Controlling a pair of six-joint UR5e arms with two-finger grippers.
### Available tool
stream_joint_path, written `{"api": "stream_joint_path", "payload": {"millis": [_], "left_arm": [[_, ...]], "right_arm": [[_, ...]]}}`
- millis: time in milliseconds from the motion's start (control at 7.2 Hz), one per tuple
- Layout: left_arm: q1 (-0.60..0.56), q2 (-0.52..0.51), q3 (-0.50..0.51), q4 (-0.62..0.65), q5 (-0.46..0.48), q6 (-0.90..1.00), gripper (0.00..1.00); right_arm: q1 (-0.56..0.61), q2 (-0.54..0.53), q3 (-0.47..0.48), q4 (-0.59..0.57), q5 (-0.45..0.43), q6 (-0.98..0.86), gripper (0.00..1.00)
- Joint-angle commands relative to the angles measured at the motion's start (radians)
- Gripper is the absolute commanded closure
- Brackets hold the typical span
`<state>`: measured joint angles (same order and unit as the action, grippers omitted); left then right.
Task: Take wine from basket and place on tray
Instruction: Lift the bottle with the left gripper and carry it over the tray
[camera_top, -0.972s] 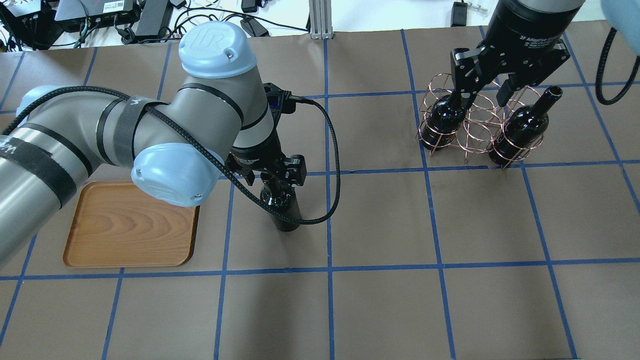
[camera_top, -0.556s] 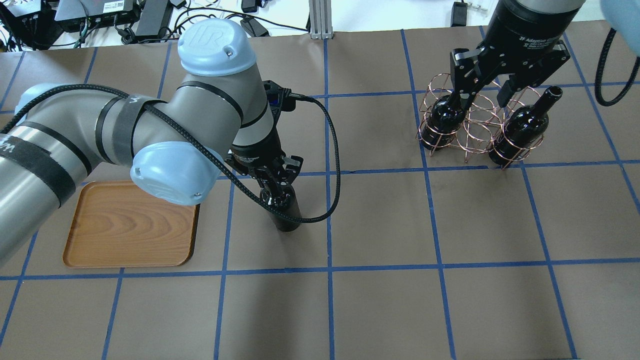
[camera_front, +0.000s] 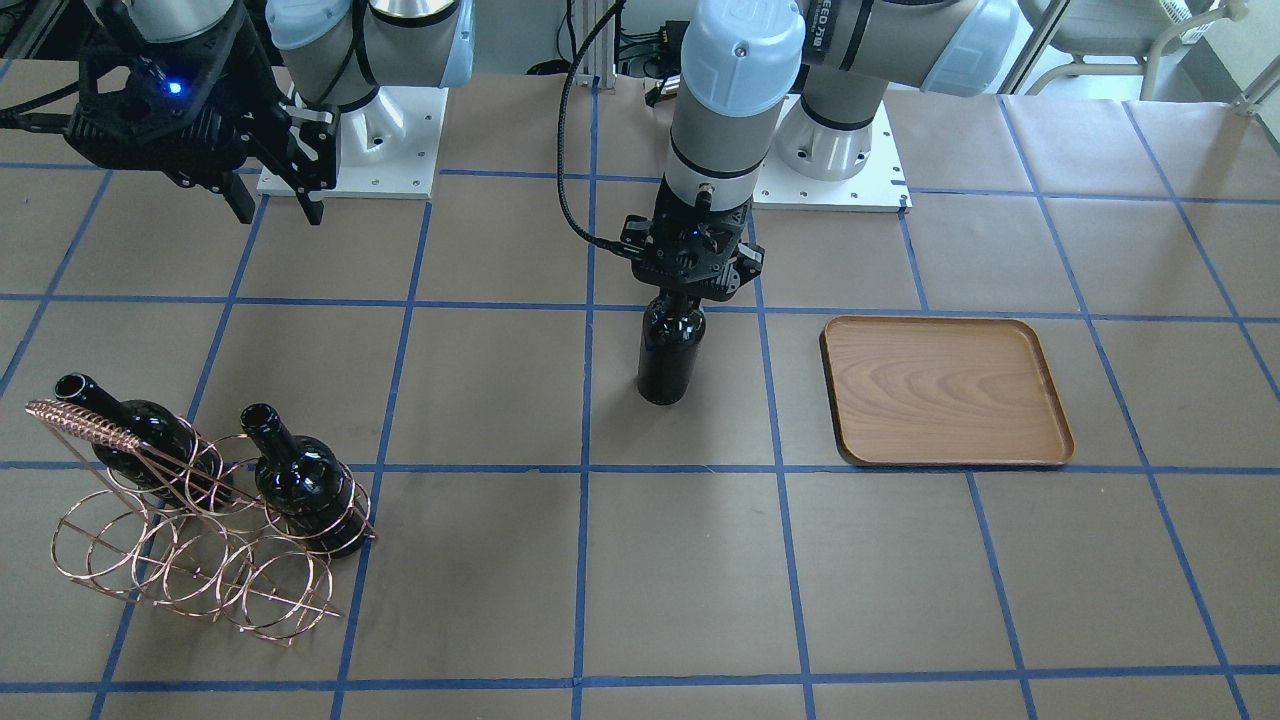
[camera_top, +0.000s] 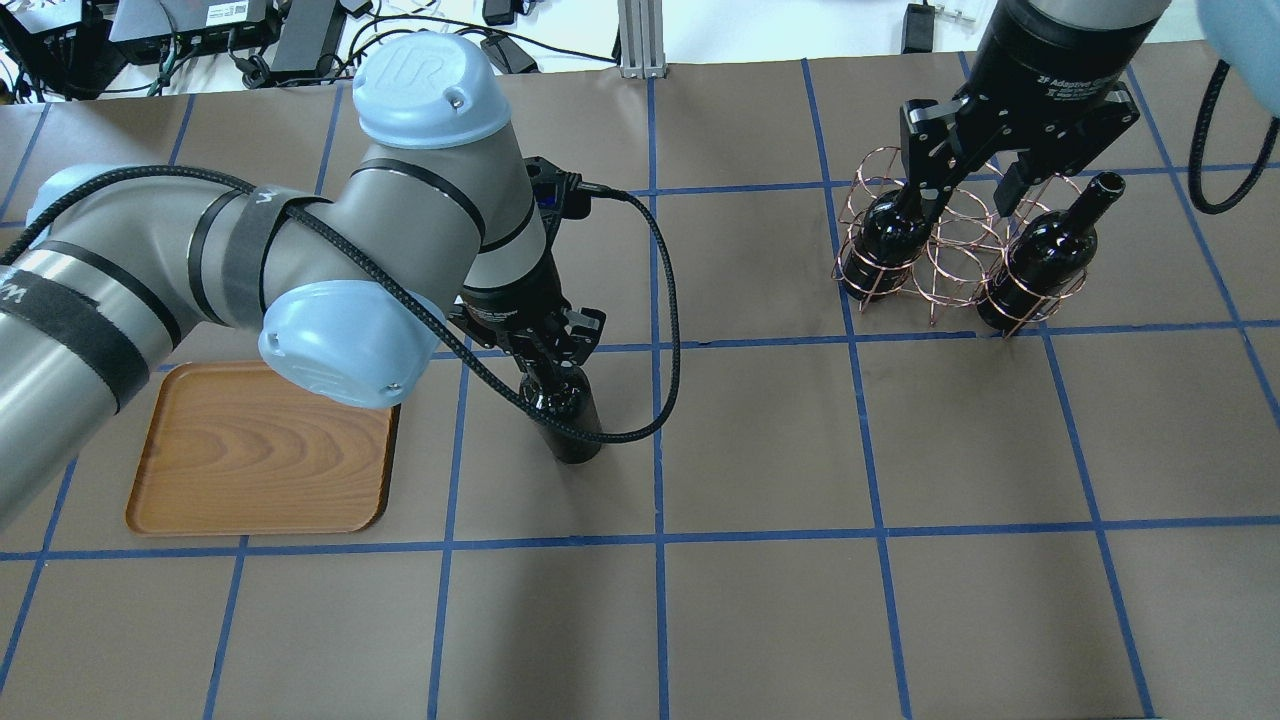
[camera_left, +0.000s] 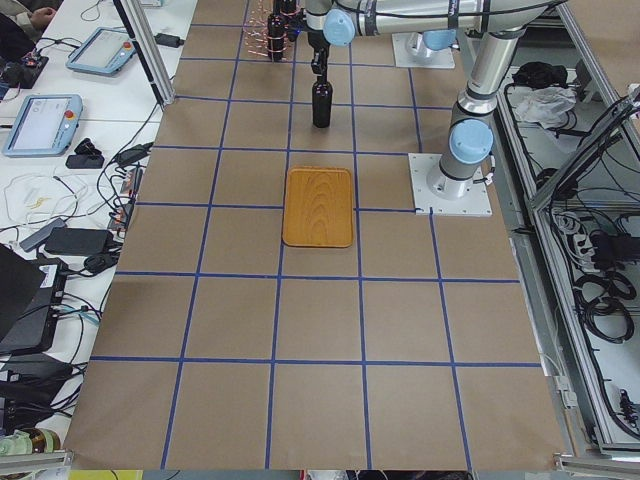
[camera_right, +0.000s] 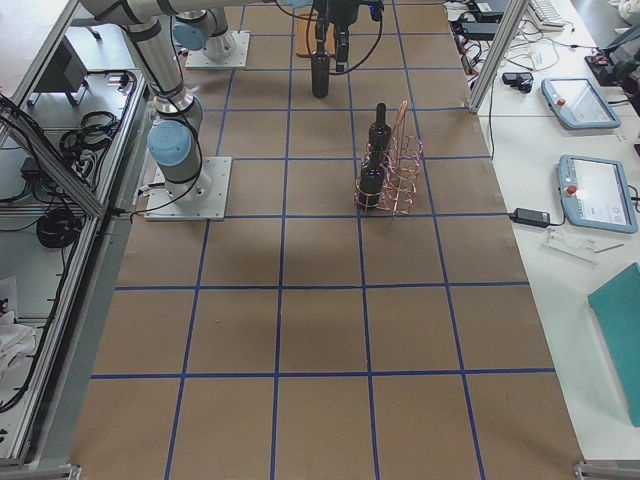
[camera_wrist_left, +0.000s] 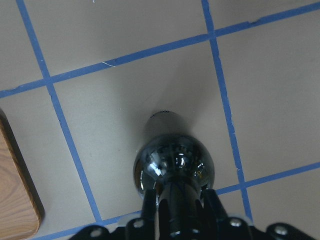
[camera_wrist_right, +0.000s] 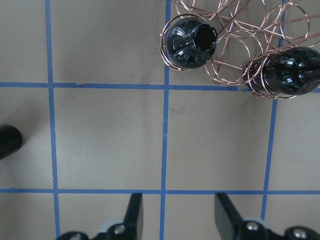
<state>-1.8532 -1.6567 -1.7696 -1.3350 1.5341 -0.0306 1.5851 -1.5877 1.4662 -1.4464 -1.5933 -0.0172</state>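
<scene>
Left gripper (camera_top: 548, 350): fingers clamped on the neck of the wine (camera_top: 568, 415), which stands upright on the table (camera_top: 760, 440) directly beneath. Tray (camera_top: 260, 450) near its left, apart. Right gripper (camera_wrist_right: 179, 214): jaws apart, basket (camera_top: 955, 245) below.

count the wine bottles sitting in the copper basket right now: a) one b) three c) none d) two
d: two wine bottles sit in the rings of the basket, while the third bottle is out on the table with its neck in the shut left pincer.
</scene>
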Motion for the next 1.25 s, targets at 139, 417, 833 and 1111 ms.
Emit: {"api": "stream_joint_path", "payload": {"millis": [139, 417, 833, 1111], "left_arm": [[0.012, 0.009, 0.009, -0.003, 0.018, -0.003, 1.0], [0.116, 0.017, 0.097, -0.074, 0.041, 0.058, 1.0], [0.305, 0.041, 0.148, -0.136, 0.132, 0.266, 1.0], [0.44, 0.041, 0.145, -0.138, 0.132, 0.413, 1.0]], "right_arm": [[0.0, 0.0, 0.0, 0.001, 0.003, 0.003, 0.42], [0.0, 0.0, 0.0, 0.0, 0.001, 0.002, 0.42], [-0.001, 0.0, 0.0, 0.001, -0.004, -0.001, 0.42], [-0.001, 0.0, 0.0, 0.0, -0.001, 0.002, 0.41]]}}
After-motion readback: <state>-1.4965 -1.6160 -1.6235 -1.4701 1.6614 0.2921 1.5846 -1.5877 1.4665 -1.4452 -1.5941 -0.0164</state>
